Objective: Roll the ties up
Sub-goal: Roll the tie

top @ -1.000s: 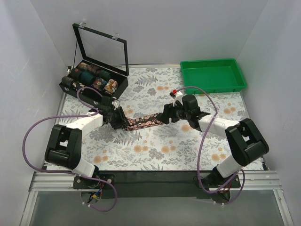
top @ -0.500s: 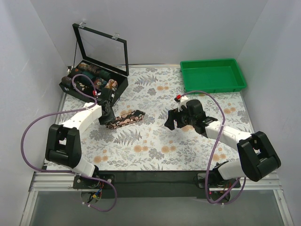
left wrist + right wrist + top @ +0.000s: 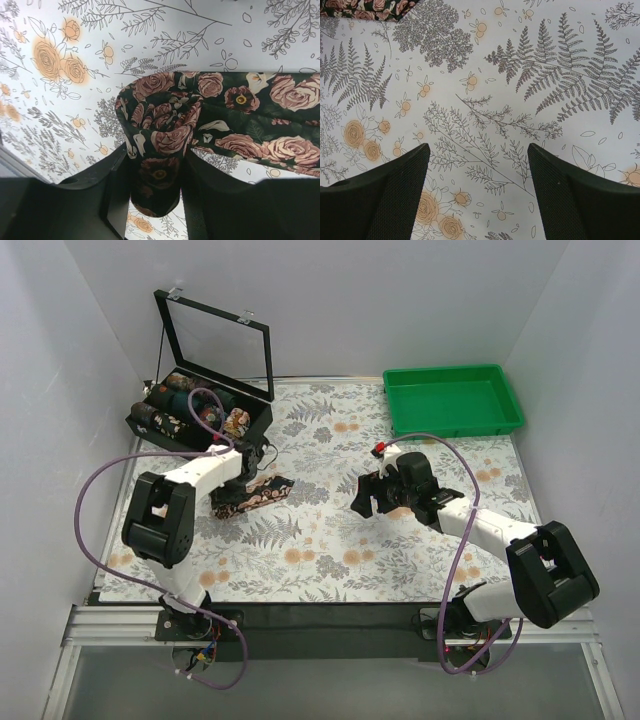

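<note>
One tie [image 3: 256, 494] is pinched by the left tool [image 3: 155, 186] beside the case [image 3: 158, 432]; the right tool [image 3: 477, 170] hangs spread.

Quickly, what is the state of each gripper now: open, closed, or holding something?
Left gripper: closed on the tie.
Right gripper: open, holding nothing.

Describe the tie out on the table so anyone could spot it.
Find the black case at the table's far left. Just in front lies the rose-print tie, pinched by the left tool. It's the only tie outside the case.
</note>
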Available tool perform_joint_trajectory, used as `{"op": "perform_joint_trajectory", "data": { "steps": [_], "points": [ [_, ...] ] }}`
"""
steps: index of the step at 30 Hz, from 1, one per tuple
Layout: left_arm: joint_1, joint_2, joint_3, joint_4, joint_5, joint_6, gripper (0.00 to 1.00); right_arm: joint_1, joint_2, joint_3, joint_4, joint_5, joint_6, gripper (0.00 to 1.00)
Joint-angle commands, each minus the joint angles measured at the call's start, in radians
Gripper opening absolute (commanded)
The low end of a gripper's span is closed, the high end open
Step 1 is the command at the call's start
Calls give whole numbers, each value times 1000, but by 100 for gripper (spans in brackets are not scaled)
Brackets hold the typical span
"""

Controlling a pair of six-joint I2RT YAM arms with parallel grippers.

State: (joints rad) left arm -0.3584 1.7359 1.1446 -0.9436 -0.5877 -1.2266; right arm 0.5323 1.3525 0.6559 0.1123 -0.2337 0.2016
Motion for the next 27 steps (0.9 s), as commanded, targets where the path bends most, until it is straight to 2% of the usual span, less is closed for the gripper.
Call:
{"op": "perform_joint_trajectory", "data": {
  "steps": [1,5,9,16,22,27],
  "points": [
    [-40,56,55,-63,-103,-48,37,3,-21,-13,9,7,-18,72],
    [-89,140,109,-113,-132,-86,40,3,-18,-12,9,1,-21,72],
    [-122,208,161,-155,-149,-102,49,3,-6,-13,10,-7,-24,72],
    [-163,235,240,-179,-98,-100,58,1,7,-12,10,-13,-25,72],
    [-194,254,317,-256,-124,-122,61,1,5,-7,10,-19,-25,72],
    [-205,251,340,-259,-107,-114,61,1,11,-4,10,-22,-24,72]
  ]
}}
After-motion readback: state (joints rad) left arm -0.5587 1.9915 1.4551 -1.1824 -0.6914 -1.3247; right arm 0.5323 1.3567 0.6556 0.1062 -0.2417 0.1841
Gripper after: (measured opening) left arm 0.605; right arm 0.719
